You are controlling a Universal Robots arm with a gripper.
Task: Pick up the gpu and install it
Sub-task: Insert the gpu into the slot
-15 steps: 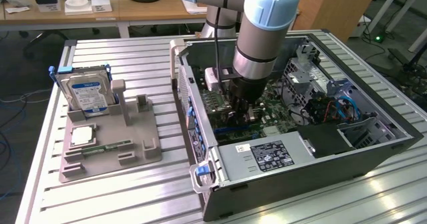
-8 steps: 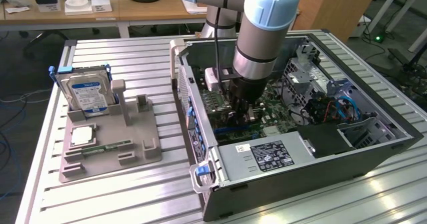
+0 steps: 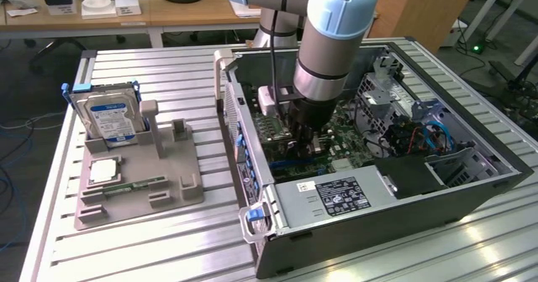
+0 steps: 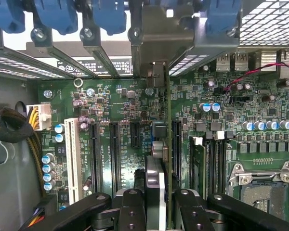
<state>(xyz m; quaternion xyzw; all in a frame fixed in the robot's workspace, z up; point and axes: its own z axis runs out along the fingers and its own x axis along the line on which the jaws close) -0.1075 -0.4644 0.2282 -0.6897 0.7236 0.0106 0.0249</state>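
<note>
gripper [image 4: 156,199] lowered inside the open computer case [image 3: 470,187], fingers [image 4: 133,207] clamped on the gpu [image 4: 160,144], held edge-on between the two pads and reaching away from the fingertips toward the rear slot brackets [image 4: 94,48]. card standing upright over the green motherboard [image 4: 115,106], flanked on either side by the long black expansion slots [image 4: 113,149], with seating in a slot impossible to tell. in the exterior view, gripper [image 3: 304,145] low over the motherboard, well apart from the grey parts holder [image 3: 138,181] carrying the hard drive [image 3: 109,118].
</note>
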